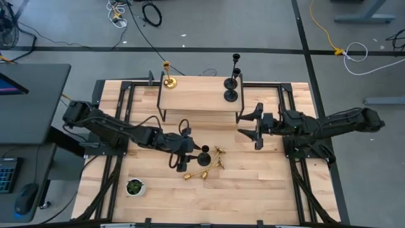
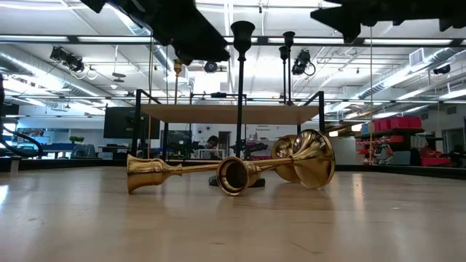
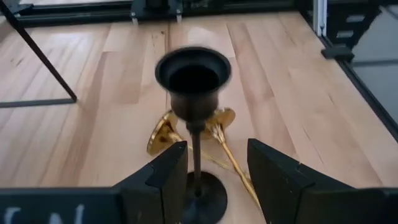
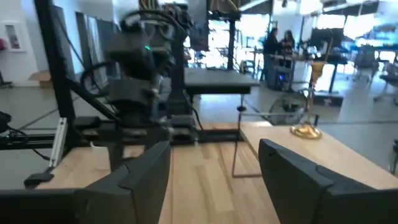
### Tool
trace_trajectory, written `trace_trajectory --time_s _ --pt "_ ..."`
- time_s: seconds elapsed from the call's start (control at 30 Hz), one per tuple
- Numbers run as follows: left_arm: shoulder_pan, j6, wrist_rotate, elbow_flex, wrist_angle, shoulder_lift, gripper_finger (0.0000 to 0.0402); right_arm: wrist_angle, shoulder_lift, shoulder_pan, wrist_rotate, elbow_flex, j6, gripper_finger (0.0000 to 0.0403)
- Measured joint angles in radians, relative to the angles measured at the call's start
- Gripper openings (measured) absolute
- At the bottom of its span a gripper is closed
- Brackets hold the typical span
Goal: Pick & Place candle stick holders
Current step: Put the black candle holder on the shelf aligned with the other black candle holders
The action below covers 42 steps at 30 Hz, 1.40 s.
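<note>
While the left end effector (image 1: 190, 154) moved well above the wooden bench (image 1: 266, 190), its fingers (image 3: 163, 180) stood apart just short of the slim stem of an upright black candle stick holder (image 3: 193, 93), not clamped. Two shiny gold holders (image 2: 218, 171) lay tipped just beside it. Right end effector (image 1: 248, 126) moved open near the raised shelf (image 1: 199, 98).
</note>
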Motion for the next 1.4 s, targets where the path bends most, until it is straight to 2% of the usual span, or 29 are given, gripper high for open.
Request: trace_trajectory --time_s 0.2,0.33,0.47,0.63,0.83,1.1,1.4 --pt "-0.003 -0.015 0.001 0.0 0.063 0.074 0.017 0.068 0.0 0.066 0.051 0.0 -0.054 0.0245" --pt "-0.001 0.002 0.002 -0.001 0.157 0.142 0.017 0.068 0.0 0.083 0.054 0.0 -0.054 0.0245" --pt "0.0 0.011 0.018 0.0 0.242 0.187 0.017 0.062 0.0 0.095 0.1 0.0 -0.054 0.0245" --pt "0.007 0.014 0.021 0.0 0.238 0.194 0.0166 0.056 0.0 0.095 0.125 0.0 -0.057 0.0245" --pt "0.019 0.014 0.018 0.0 0.232 0.194 0.0118 0.056 0.0 0.095 0.126 0.0 -0.058 0.0245" --pt "0.026 0.012 0.022 0.0 0.23 0.194 0.0015 0.054 0.0 0.095 0.126 0.0 -0.056 0.0245" --pt "0.03 0.002 0.019 0.002 0.179 0.149 0.0012 -0.031 0.001 0.095 0.126 0.0 -0.026 0.0245"
